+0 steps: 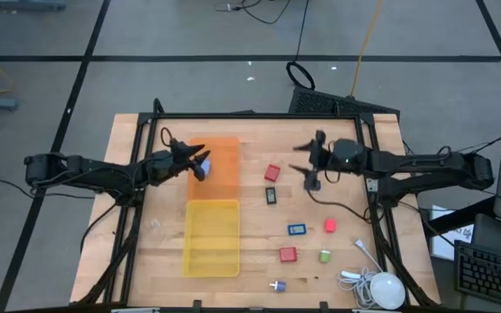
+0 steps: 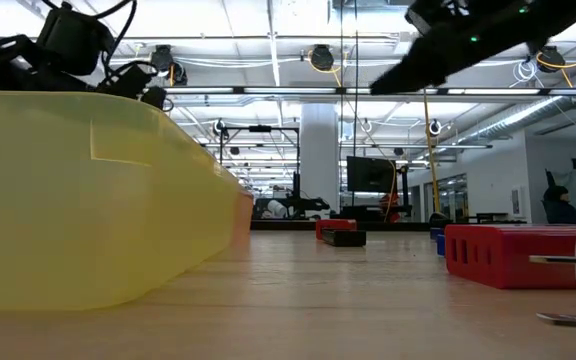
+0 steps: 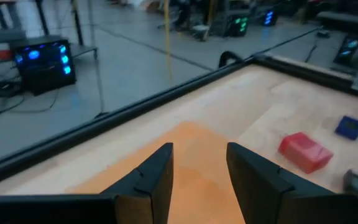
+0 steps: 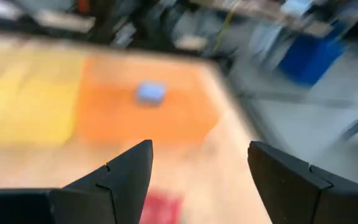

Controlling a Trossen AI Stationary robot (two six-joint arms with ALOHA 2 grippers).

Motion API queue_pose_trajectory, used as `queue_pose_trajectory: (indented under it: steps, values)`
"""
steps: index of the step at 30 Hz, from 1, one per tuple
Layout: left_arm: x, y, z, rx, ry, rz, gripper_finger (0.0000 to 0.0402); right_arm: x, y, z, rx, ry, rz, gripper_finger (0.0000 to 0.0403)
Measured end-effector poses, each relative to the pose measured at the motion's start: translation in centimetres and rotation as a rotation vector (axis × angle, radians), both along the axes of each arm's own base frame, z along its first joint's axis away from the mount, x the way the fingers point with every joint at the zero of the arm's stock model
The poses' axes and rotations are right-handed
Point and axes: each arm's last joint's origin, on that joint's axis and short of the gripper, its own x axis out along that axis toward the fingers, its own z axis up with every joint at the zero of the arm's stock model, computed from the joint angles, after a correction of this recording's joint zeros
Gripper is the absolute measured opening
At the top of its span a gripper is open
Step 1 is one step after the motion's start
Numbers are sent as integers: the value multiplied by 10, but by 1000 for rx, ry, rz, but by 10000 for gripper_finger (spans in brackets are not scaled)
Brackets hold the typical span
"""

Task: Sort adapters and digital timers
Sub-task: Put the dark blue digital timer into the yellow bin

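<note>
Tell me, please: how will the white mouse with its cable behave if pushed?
The white mouse looks rounded and smooth, so it would probably slide or slip from a pinch. Its thin cable lies loosely curved, so it likely flops and drags behind.

Adapters (image 1: pixel 272 172) – six; digital timers (image 1: pixel 270 196) – two; trays (image 1: pixel 211 236) – two; mouse (image 1: pixel 386 289) – one.

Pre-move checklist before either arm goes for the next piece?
1. Left end effector empty: ok, fingers apart with nothing between them, over the orange tray.
2. Light blue adapter inside the orange tray: ok.
3. Right end effector open and empty: ok.
4. Yellow tray free for timers: ok, nothing visible in it.
5. Pieces left on the table: not ok, the red adapter and the black timer are unsorted.
6. Mouse cable clear of the green adapter: ok.
</note>
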Motion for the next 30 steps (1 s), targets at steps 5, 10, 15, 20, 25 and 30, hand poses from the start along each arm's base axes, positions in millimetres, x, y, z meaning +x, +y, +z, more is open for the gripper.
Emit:
queue_pose_trajectory:
  steps: [5, 10, 15, 20, 25, 30]
  values:
    - [4, -3, 14, 20, -111, -141, 171, -13, 12, -25, 143, 251, -10, 251]
    - [14, -1, 33, -55, -197, -300, 214, -19, 16, -67, 182, 339, -21, 251]
    - [27, 4, 49, -148, -97, -308, 278, -32, 15, -96, 155, 404, -48, 251]
    - [34, 2, 61, -71, -2, -339, 326, -38, 15, -103, 151, 451, -74, 251]
    - [36, -4, 62, -40, 12, -372, 349, -47, 13, -118, 131, 494, -75, 251]
    - [37, -8, 62, -40, 12, -389, 353, -57, 9, -132, 123, 523, -92, 251]
